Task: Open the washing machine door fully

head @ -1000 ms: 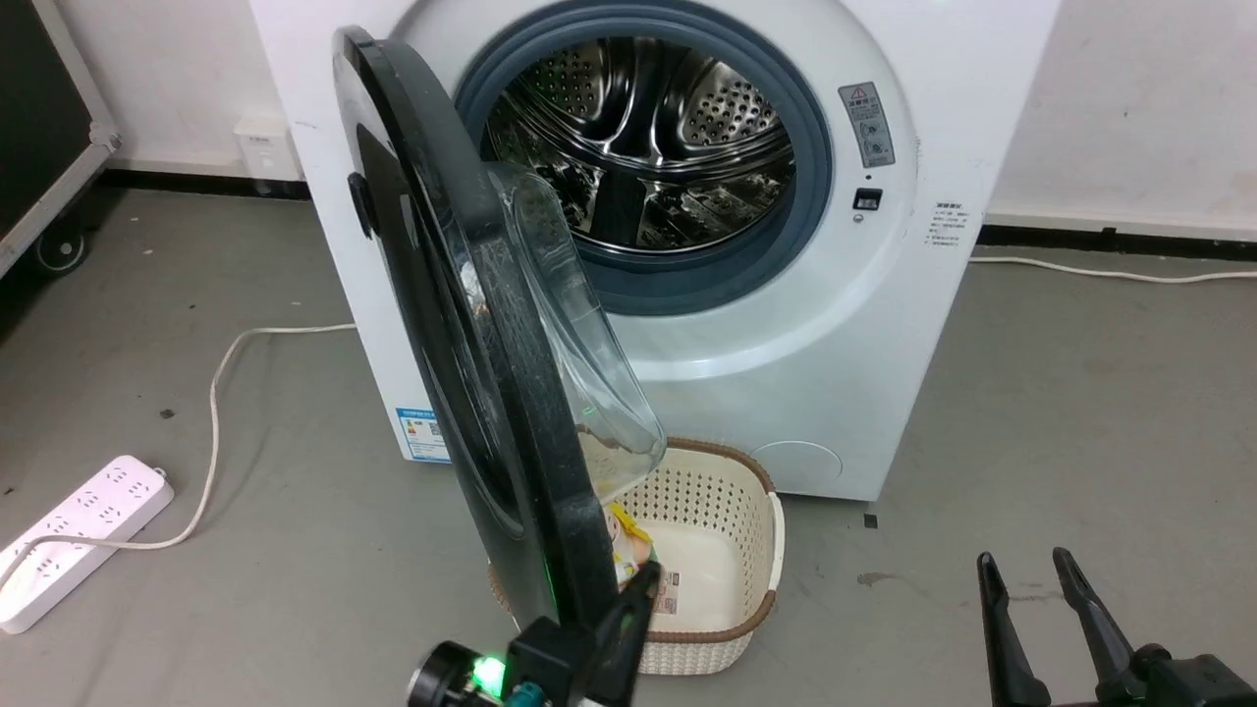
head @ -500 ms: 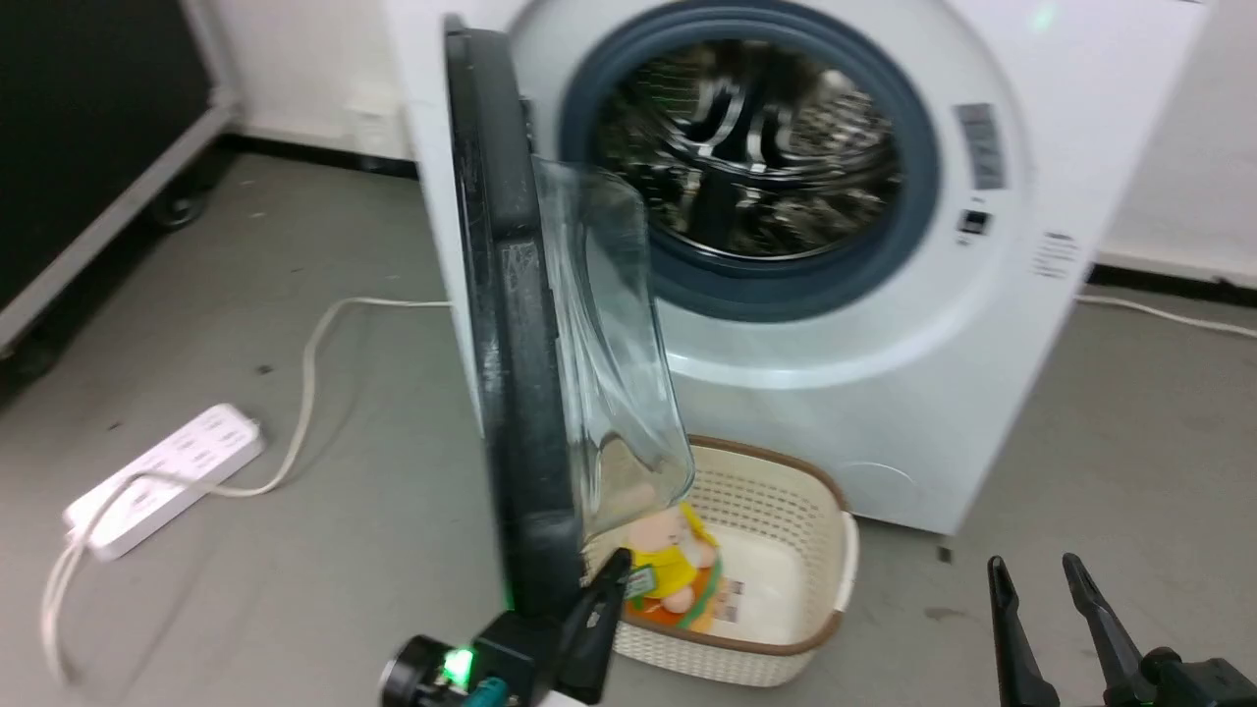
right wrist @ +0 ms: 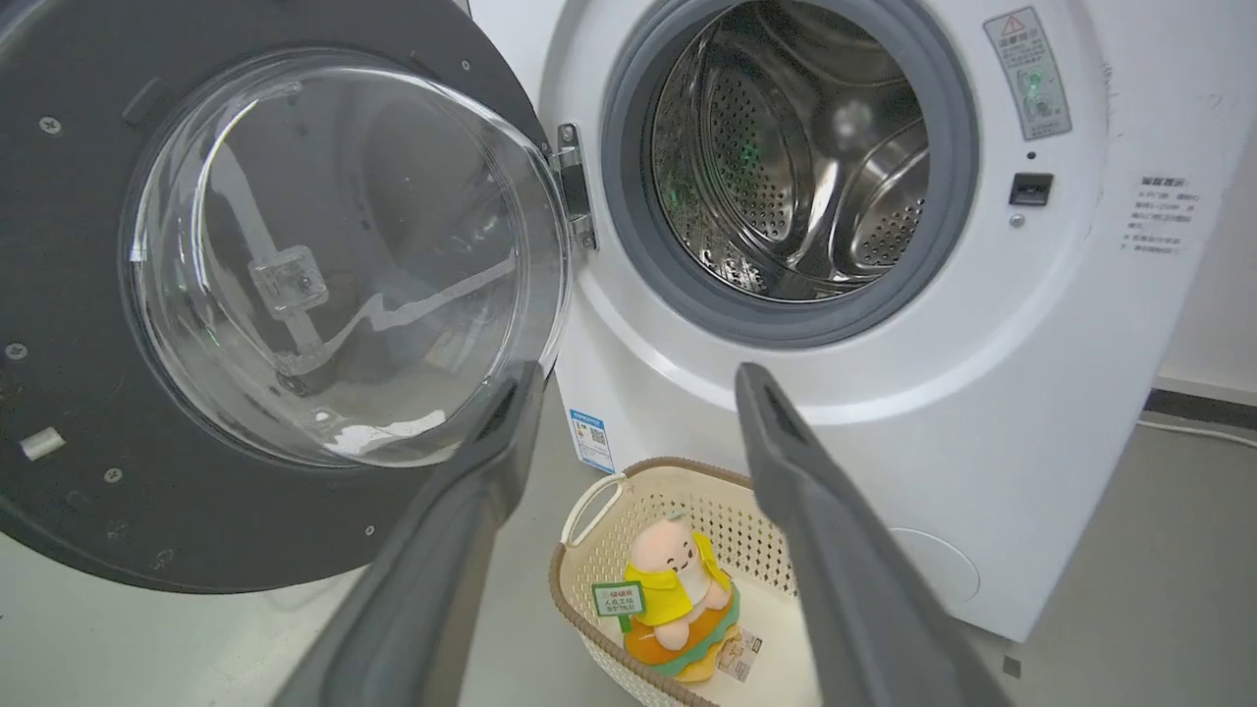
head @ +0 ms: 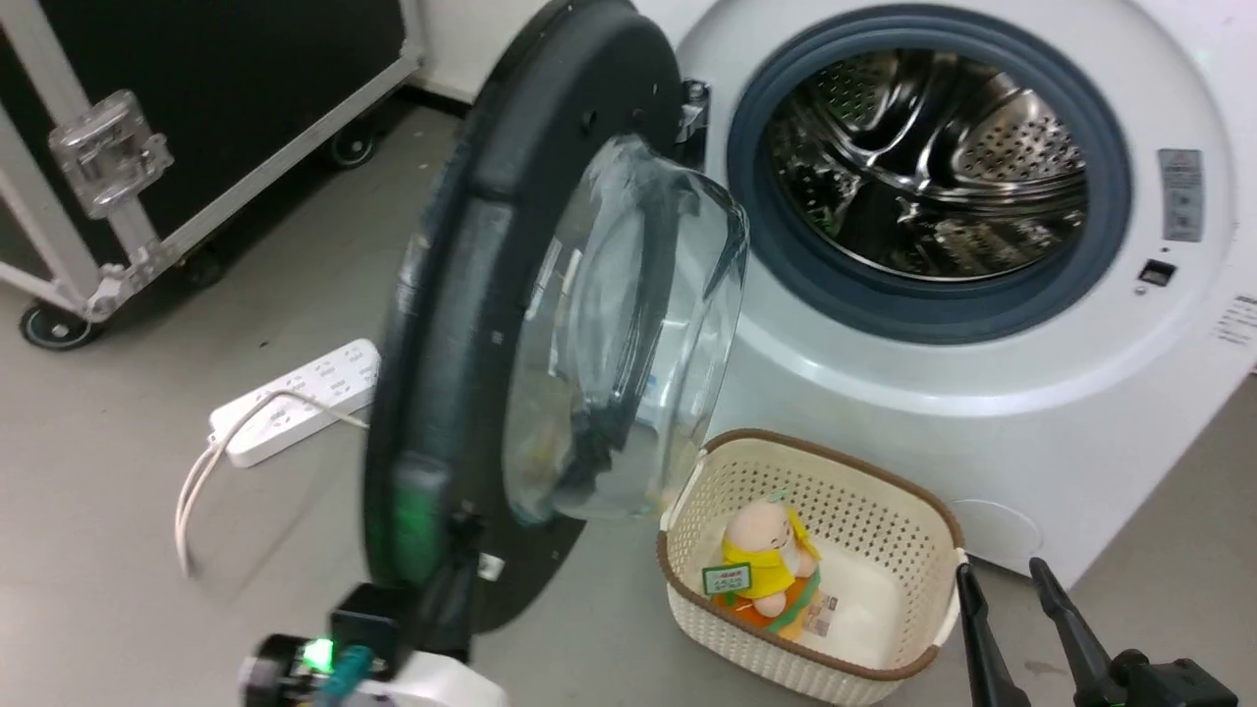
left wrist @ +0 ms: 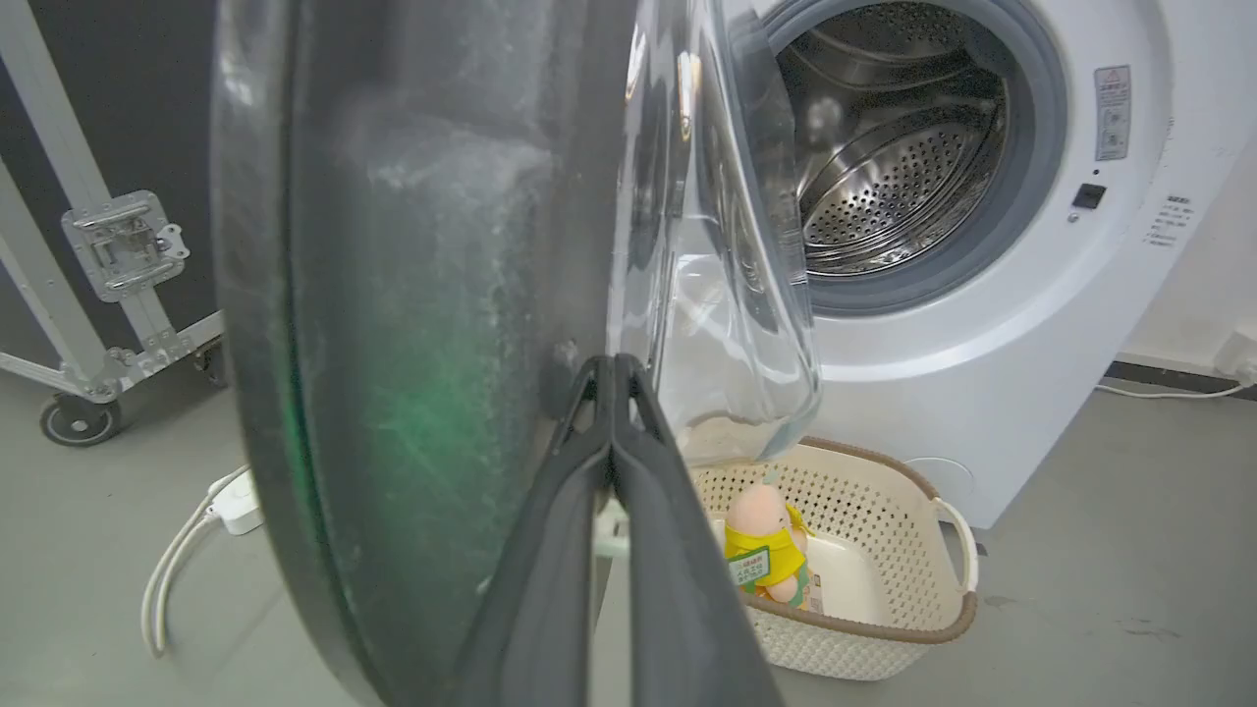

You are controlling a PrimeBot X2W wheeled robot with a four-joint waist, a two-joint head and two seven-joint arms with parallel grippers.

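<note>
Washing machine door (head: 466, 304) swings wider vs 1s ago, inner face just left of my clenched, empty L gripper (left wrist: 611, 367); R gripper (right wrist: 636, 381) released, farther off.

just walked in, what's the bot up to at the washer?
It is opening the washing machine door with its left claw, which is shut, tips against the door's inner face near the lower rim. The door stands wide open, clear of the drum opening; whether it is at its hinge limit is unclear. The right claw is open and idle. A basket holding a plush toy sits on the floor in front.
</note>
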